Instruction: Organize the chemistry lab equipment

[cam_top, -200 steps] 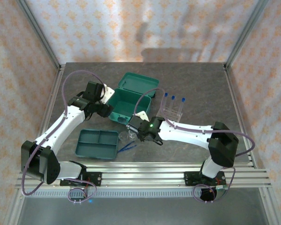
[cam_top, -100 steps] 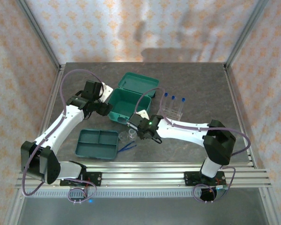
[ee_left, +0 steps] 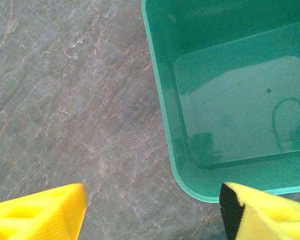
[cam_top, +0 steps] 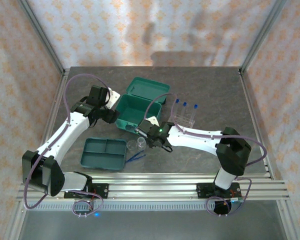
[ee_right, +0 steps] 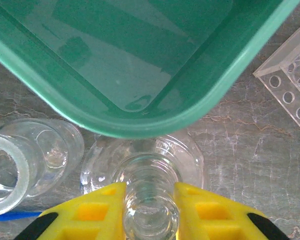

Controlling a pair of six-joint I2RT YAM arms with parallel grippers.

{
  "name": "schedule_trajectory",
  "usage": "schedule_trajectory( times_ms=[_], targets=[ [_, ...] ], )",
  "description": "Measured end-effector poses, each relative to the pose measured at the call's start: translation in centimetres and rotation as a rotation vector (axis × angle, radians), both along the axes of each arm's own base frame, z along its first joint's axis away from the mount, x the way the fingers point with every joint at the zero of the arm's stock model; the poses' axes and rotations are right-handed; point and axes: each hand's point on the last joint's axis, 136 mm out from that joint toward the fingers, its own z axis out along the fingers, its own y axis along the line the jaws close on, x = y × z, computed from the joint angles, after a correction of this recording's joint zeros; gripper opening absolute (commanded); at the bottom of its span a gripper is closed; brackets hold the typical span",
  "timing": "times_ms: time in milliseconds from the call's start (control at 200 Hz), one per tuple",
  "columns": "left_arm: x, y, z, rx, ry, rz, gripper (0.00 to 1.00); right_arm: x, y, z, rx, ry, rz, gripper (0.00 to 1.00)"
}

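My right gripper [ee_right: 150, 212] is shut on the neck of a little clear glass flask [ee_right: 149, 172], whose wide base lies partly under the near corner of the teal case. A second clear glass vessel [ee_right: 25, 160] stands just left of it, also seen as the vessel [cam_top: 136, 144] on the table. Blue tweezers [cam_top: 136, 156] lie in front of it, next to the flat teal divided tray [cam_top: 105, 153]. Blue-capped test tubes [cam_top: 185, 106] stand in the clear rack [cam_top: 184, 119]. My left gripper [ee_left: 152, 210] is open, straddling the case's corner.
The open teal hinged case [cam_top: 137, 107] sits mid-table, its rim [ee_right: 140, 127] close above the held flask. A corner of the perforated rack [ee_right: 290, 85] is at the right. Bare stone table [ee_left: 65, 100] lies left of the case. Metal frame posts stand at the table's far corners.
My right gripper has moved down a little onto the flask, closer to the case's corner. The left arm has hardly moved.
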Motion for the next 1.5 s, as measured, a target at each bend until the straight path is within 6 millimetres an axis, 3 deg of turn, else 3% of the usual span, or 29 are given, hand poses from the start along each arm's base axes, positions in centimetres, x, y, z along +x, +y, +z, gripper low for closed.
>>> schedule_trajectory(
  times_ms=[300,571,761,1251,1382,1497],
  targets=[
    [1.0,0.3,0.3,-0.011,-0.016,0.012,0.74,-0.3,-0.5,0.5,0.004,0.003,-0.008,0.24],
    [2.2,0.1,0.2,-0.013,-0.020,0.014,0.74,-0.9,-2.1,2.8,-0.003,-0.006,-0.012,0.24],
    [3.1,-0.1,0.3,-0.015,-0.031,0.015,0.74,-0.9,-2.5,6.0,0.014,-0.033,-0.014,0.24],
    [4.4,1.0,-0.5,-0.033,-0.026,0.078,0.75,1.1,-2.1,17.0,0.079,-0.173,0.015,0.24],
    [4.5,1.3,-0.8,-0.039,-0.018,0.095,0.75,2.4,-1.3,18.6,0.088,-0.197,0.023,0.23],
    [4.6,1.4,-0.8,-0.045,-0.020,0.103,0.75,3.9,-0.3,18.7,0.075,-0.204,0.031,0.23]
  ],
)
